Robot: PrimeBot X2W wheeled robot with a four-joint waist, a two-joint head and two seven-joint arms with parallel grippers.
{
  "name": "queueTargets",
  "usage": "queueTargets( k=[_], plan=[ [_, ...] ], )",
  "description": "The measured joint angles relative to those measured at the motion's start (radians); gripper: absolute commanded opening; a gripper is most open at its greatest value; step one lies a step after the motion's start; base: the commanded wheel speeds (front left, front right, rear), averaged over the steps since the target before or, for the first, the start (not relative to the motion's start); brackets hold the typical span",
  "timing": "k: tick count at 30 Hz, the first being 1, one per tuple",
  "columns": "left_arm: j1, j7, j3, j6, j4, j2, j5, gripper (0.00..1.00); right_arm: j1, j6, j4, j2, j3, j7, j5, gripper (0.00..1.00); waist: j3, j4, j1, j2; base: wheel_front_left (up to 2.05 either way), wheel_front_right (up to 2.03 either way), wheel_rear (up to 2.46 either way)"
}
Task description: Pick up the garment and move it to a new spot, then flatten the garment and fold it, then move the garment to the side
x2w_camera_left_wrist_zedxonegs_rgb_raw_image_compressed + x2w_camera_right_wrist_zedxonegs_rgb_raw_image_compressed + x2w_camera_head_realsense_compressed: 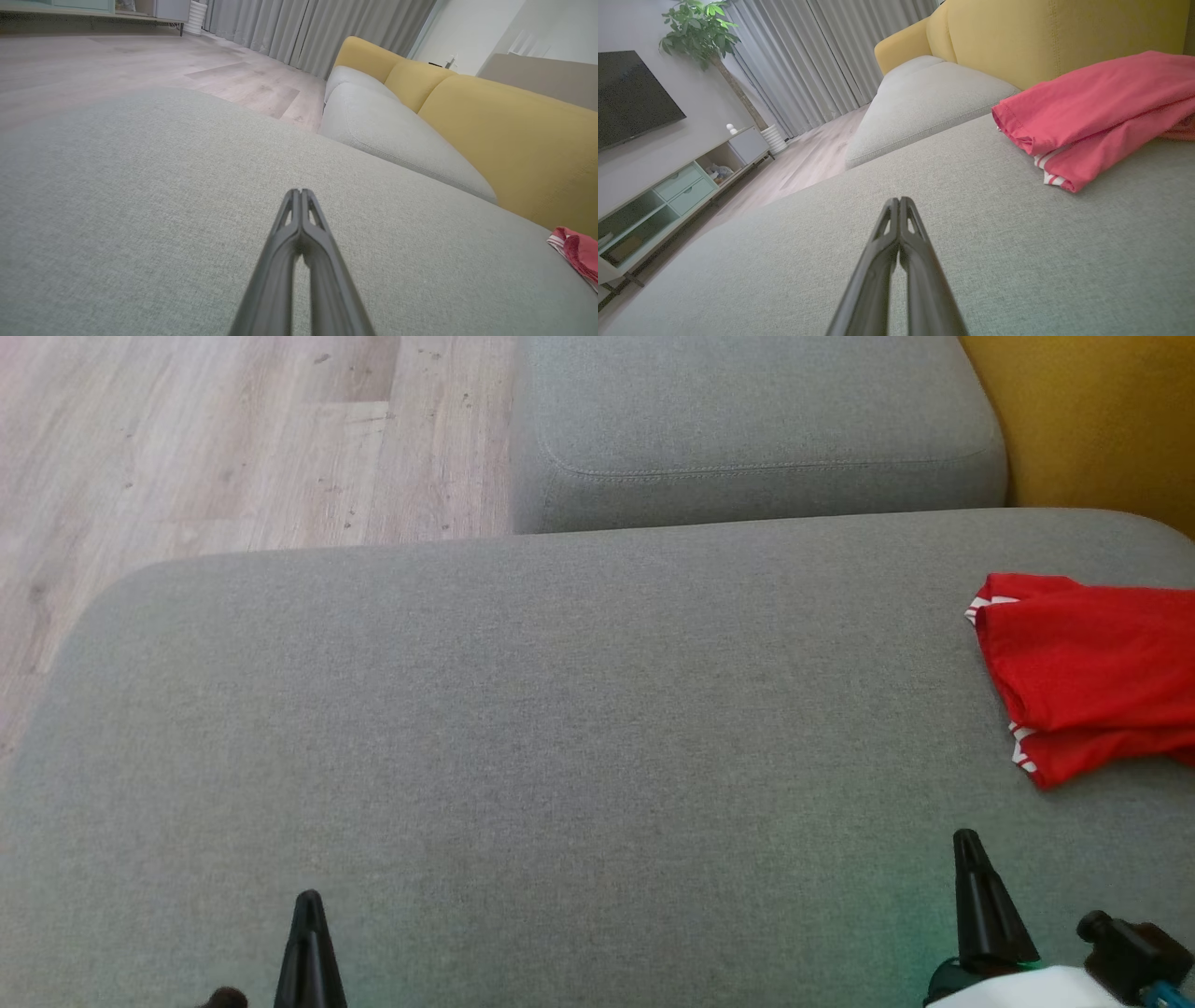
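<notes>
So the red garment (1092,672) is sitting way over at the right end of the big grey seat cushion (560,728), close to the yellow backrest (1102,420). It's doubled over on itself with the white-striped hems poking out along its near edge. It looks loosely folded rather than crisp to me, so honestly this fits either a piece waiting to be picked up or one already folded and shoved aside, can't call it. Both hands are clenched tight with nothing in them: the left hand (309,902) is low over bare cushion well apart from the cloth, and the right hand (967,840) is near it but not touching. My guess is that's just a parked pose. Only plain cushion fabric lies between the right hand and the garment. Around it there's a second grey cushion (747,420) and wood floor (187,457), plus a TV cabinet (668,196), a plant (693,28) and curtains (808,60) in the right wrist view, all well out of the way.
</notes>
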State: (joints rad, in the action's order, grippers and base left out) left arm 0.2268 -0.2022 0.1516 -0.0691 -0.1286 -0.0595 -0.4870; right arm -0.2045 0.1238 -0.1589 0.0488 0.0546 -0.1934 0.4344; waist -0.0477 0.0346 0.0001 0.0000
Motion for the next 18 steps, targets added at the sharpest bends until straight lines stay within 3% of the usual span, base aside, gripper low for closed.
queueTargets(
  k=[18],
  plan=[
    [-0.047,0.044,-0.026,0.035,-0.028,-0.006,-0.213,0.00,0.044,0.000,-0.021,0.004,-0.021,0.042,0.220,0.00,0.009,-0.006,0.0000,0.0000,0.00,0.00,0.00]
  ],
)
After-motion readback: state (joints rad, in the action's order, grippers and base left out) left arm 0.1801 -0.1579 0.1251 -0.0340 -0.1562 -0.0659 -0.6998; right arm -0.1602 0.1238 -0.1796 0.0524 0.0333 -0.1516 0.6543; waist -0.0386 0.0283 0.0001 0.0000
